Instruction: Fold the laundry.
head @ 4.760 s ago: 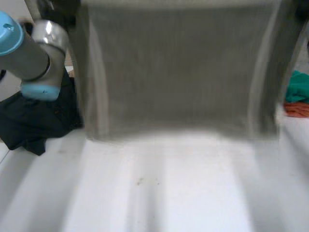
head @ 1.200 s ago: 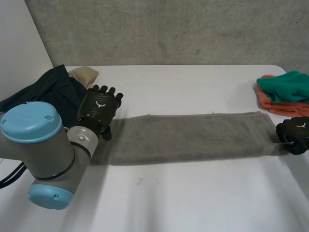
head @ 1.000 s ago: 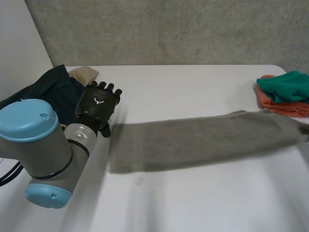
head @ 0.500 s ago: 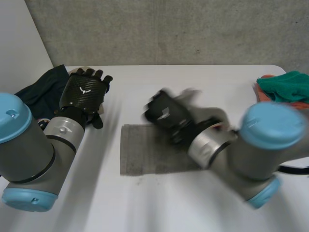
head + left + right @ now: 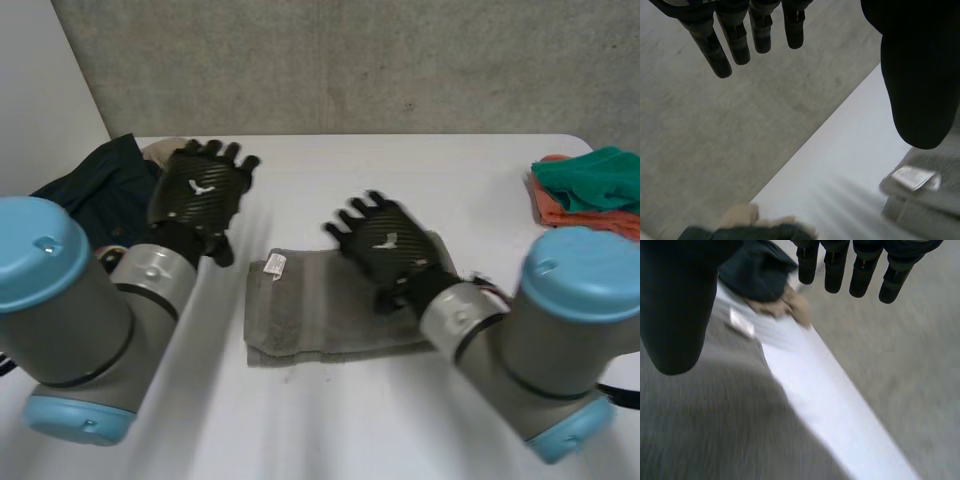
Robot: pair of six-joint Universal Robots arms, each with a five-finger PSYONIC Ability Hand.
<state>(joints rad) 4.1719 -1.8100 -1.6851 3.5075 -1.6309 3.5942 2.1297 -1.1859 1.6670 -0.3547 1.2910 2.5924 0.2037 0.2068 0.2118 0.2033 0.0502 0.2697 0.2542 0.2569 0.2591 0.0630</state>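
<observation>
In the head view, the folded grey towel point(image 5: 320, 320) lies at the middle of the white bench point(image 5: 400, 165), a small white label point(image 5: 274, 264) showing at its upper-left corner. The left hand point(image 5: 205, 190) is up and to the left of the towel, fingers straight and spread, holding nothing. The right hand point(image 5: 385, 245) is over the towel's right half, fingers likewise straight and apart; whether it touches the cloth I cannot tell. A dark garment point(image 5: 85, 195) and a beige cloth point(image 5: 165, 150) sit at the left edge, and a green cloth point(image 5: 590, 175) on an orange one point(image 5: 555, 210) at the right edge.

In the left wrist view, the left hand point(image 5: 915, 75) is open, with the towel point(image 5: 925, 205) and its label point(image 5: 912, 177) below the thumb.

In the right wrist view, the right hand point(image 5: 675, 315) is open above the towel point(image 5: 700, 415), with the label point(image 5: 742, 322) beyond the thumb.
</observation>
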